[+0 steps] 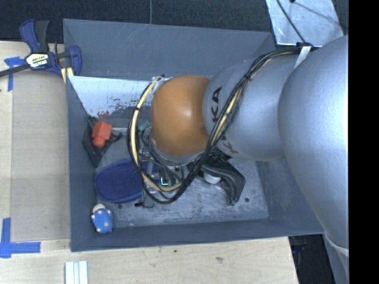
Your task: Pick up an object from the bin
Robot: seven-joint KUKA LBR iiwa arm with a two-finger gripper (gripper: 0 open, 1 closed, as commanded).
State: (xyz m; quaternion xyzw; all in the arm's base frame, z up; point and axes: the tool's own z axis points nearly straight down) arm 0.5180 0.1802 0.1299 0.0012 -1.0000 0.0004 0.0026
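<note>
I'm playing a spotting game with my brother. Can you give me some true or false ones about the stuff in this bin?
1. A dark blue round disc lies in the left part of the bin. True.
2. The small red thing lies in the bin's right corner. False: it is at the left side, on a black piece.
3. The arm wears an orange cover. True.
4. The little blue, white and yellow toy sits on top of the disc. False: it lies apart from it, in the near left corner.
5. A black curved thing lies to the right of the disc, past the arm's cables. True.
</note>
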